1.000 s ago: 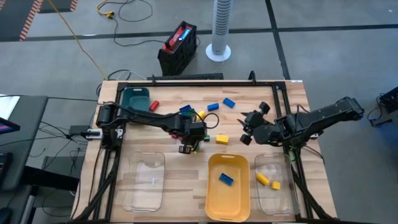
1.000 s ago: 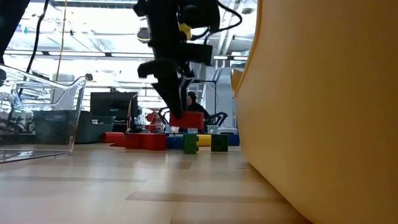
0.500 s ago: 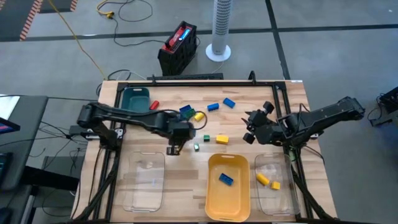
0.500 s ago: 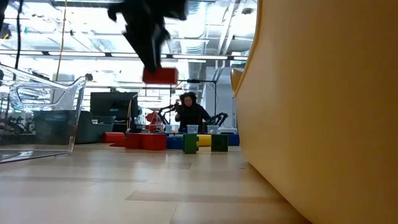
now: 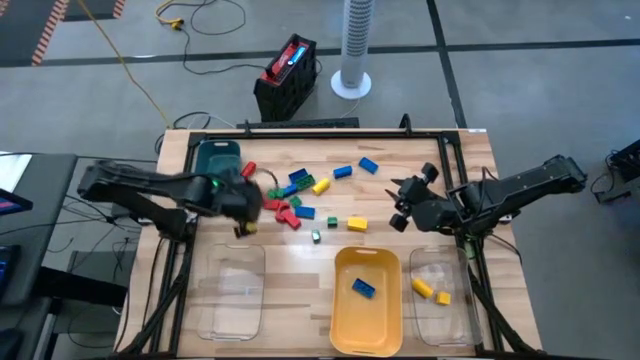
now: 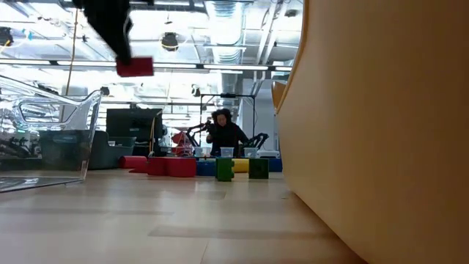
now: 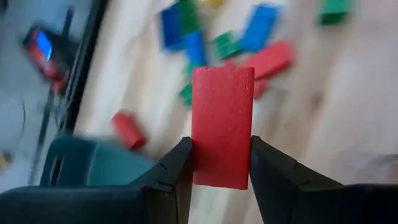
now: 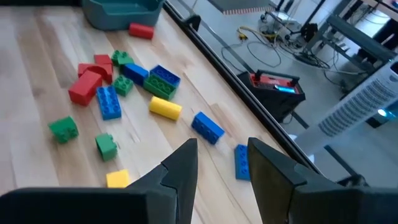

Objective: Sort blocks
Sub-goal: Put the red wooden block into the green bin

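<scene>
My left gripper (image 5: pixel 243 222) hangs above the table's left part, between the teal tray (image 5: pixel 218 158) and the left clear tray (image 5: pixel 235 290), shut on a red block (image 7: pixel 222 124). In the low view that block (image 6: pixel 135 67) hangs high above the wood. Loose red, green, blue and yellow blocks (image 5: pixel 292 196) lie flat in a cluster at the table's middle. My right gripper (image 5: pixel 398 208) waits at the right, raised and open, with nothing between its fingers (image 8: pixel 186 165). My left gripper pinches the red block by its two long sides (image 7: pixel 198 155), near one end, between its two fingers. The fingers slant down from the table's left side and lie along the block. Its far end sticks out past the fingertips, and it hangs clear of the table.
A yellow tray (image 5: pixel 340 320) at the near edge holds a blue block (image 5: pixel 362 288). The right clear tray (image 5: pixel 455 320) holds two yellow blocks (image 5: pixel 422 287). A lone red block (image 5: pixel 249 168) lies beside the teal tray. A black frame (image 5: pixel 300 132) borders the table.
My left gripper has risen and swung toward the table's left edge, away from the cluster, rolling its wrist as it went. The red block has gone with it, from just above the other blocks to high over the table's left part.
</scene>
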